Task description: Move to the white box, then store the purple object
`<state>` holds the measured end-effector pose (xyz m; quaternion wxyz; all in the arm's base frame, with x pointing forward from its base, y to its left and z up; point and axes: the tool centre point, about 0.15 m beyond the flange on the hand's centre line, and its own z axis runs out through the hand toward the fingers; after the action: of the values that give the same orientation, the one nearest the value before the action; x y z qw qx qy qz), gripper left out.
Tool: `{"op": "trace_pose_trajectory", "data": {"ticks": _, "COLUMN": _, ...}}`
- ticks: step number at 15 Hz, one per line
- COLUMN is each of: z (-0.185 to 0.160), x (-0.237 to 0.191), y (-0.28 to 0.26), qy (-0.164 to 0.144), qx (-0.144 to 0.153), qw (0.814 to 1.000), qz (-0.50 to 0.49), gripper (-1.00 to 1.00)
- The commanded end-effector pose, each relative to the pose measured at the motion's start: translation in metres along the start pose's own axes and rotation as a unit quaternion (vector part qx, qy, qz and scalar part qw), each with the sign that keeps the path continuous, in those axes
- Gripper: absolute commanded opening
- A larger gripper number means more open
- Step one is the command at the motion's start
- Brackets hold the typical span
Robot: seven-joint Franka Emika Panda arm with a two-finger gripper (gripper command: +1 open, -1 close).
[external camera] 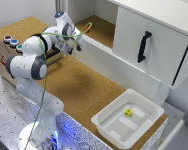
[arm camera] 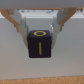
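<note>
A dark purple cube (arm camera: 39,43), marked on its faces with a yellow ring and a yellow line, is gripped between the two pale fingers (arm camera: 21,23) of the gripper (arm camera: 40,30), as shown in the wrist view. The jaws are closed against opposite sides of the cube, which hangs clear of the blurred pale surface seen beyond it.

In the exterior view, the gripper (external camera: 76,44) is held at the far end of the cork-topped table (external camera: 79,85), near the raised white ledge (external camera: 101,52) that runs along the table's far edge. The cube itself cannot be made out in this view. The white Franka arm (external camera: 36,52) is folded back over its base (external camera: 41,132), which is mounted on a perforated metal plate (external camera: 9,110) at the exterior view's lower left, and a green cable (external camera: 44,90) is draped along its links.

A wooden box (external camera: 4,50) fitted with coloured buttons is seen just behind the arm at the exterior view's left. The white box (external camera: 106,125), a shallow tub with a wide rim, is set at the near corner of the table towards the exterior view's right, well apart from the gripper. A small yellow cube (external camera: 128,112) lies on its floor. A large white cabinet (external camera: 154,40) with a black handle (external camera: 143,46) is seen beyond it.
</note>
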<state>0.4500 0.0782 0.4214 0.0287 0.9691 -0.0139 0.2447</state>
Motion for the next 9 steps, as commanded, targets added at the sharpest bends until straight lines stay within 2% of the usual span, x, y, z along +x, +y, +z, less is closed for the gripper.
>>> {"op": "trace_pose_trajectory", "data": {"ticks": 1, "z": 0.009, "x": -0.032, "y": 0.093, "qy": 0.015, "qx": 0.086, "qw": 0.996, "qz": -0.032, "gripper": -1.00}}
{"op": "trace_pose_trajectory", "data": {"ticks": 4, "z": 0.012, "x": -0.037, "y": 0.124, "qy": 0.009, "qx": 0.051, "qw": 0.999, "qz": -0.007, "gripper": -1.00}}
{"op": "trace_pose_trajectory", "data": {"ticks": 6, "z": 0.018, "x": -0.043, "y": 0.154, "qy": -0.005, "qx": 0.003, "qw": 1.000, "qz": 0.030, "gripper": -1.00}}
{"op": "trace_pose_trajectory", "data": {"ticks": 9, "z": 0.034, "x": -0.050, "y": 0.217, "qy": -0.033, "qx": -0.029, "qw": 0.998, "qz": 0.048, "gripper": -1.00}}
